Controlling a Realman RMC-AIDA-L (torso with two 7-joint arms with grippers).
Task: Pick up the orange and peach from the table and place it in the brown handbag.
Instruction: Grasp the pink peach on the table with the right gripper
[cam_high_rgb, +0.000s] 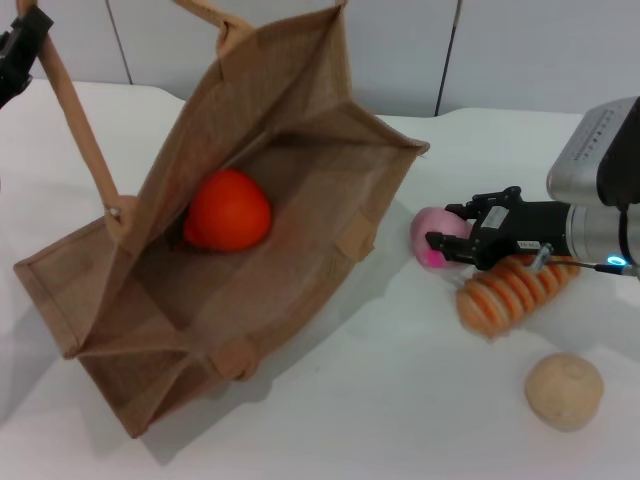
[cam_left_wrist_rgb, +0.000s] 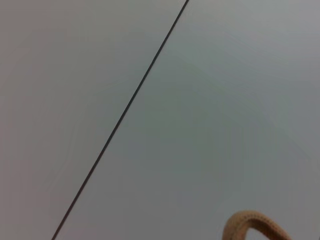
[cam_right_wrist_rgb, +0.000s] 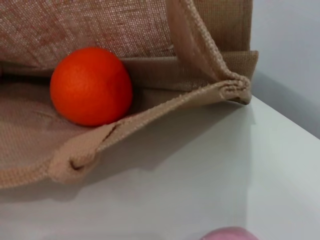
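so the orange (cam_high_rgb: 229, 210) is sitting inside the brown handbag (cam_high_rgb: 300, 120), which lies tipped open toward the table's (cam_high_rgb: 400, 400) left side; the right gripper (cam_high_rgb: 447, 239) has its fingers closing around the peach (cam_high_rgb: 432, 238) just off the bag's right edge, near the spiral bread (cam_high_rgb: 510, 292); beige ball (cam_high_rgb: 565, 391) by the front right corner; left gripper (cam_high_rgb: 14, 60) is up at the far left by a handle (cam_high_rgb: 80, 120), can't tell if it's shut

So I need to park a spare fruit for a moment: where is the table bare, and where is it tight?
Bare table lies in front of the brown handbag, left of the beige ball. It is crowded to the bag's right: the right gripper is at the peach, spiral bread close in front. The orange sits in the bag.
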